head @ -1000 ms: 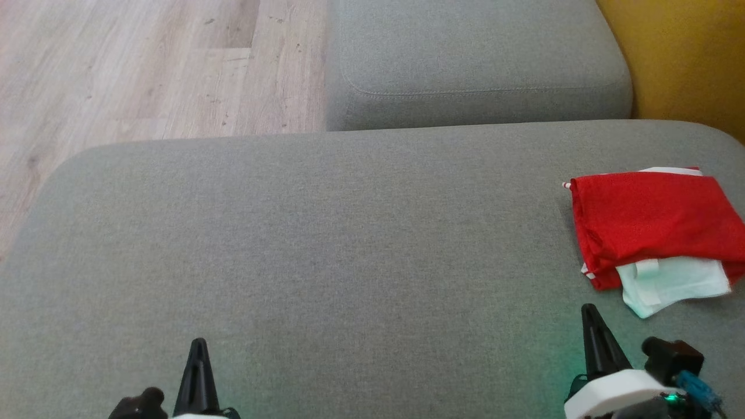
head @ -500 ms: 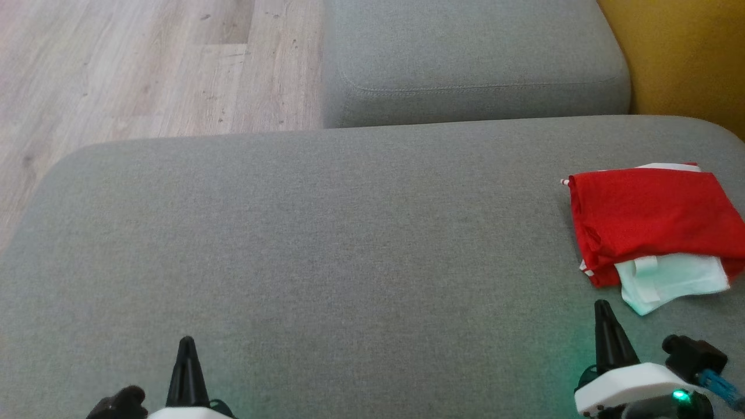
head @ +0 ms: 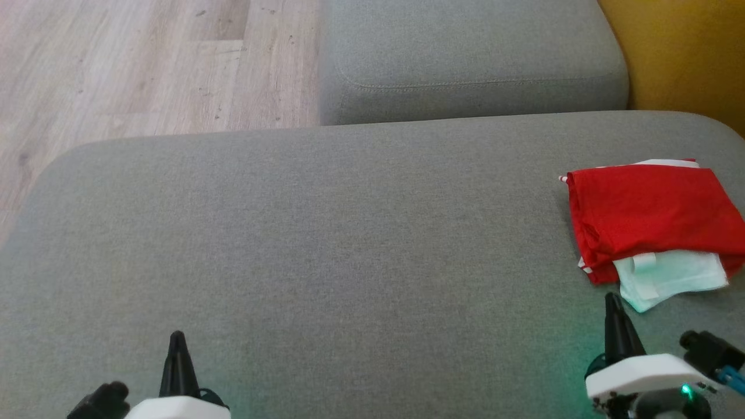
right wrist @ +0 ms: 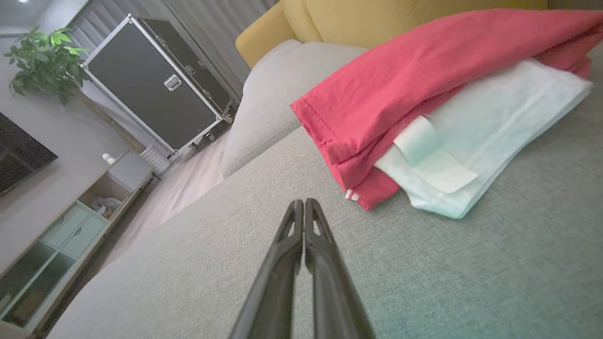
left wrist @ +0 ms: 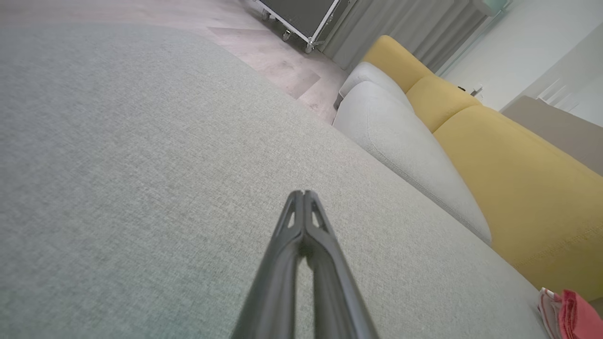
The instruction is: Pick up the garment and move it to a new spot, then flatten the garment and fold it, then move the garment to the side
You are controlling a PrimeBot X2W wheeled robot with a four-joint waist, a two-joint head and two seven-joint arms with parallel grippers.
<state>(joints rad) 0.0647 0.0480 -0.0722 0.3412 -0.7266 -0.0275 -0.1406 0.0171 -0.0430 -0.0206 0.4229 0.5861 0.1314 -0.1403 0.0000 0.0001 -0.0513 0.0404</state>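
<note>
Folded red fabric garment point(head: 652, 215) lies at the far right of the wide grey woven seat cushion point(head: 349, 233), its right side running off the edge of the head view. A pale white layer with a small label patch point(right wrist: 426, 155) pokes out from under the red fold on the side nearest the robot, and thin red-and-white striped trim shows at the left corners. The bundle rests flat on the cushion, and nothing touches it.

The right gripper point(head: 612, 298) sits low at the right of the head view, its two long dark fingers pressed together with no gap and nothing between them. Its tip is near the white layer's near corner but apart from it. The left gripper point(head: 176, 337) is at the lower left, well apart from the garment, its fingers likewise closed tight and empty over bare grey fabric.

Beyond the seat cushion lies a second, smaller grey cushion point(head: 465, 58), with a mustard-yellow upholstered backrest point(head: 681, 58) to its right and pale wood plank flooring point(head: 145, 64) to its left. The right wrist view takes in a black flight case with metal edging point(right wrist: 150, 94) and a green leafy plant point(right wrist: 44, 66).
</note>
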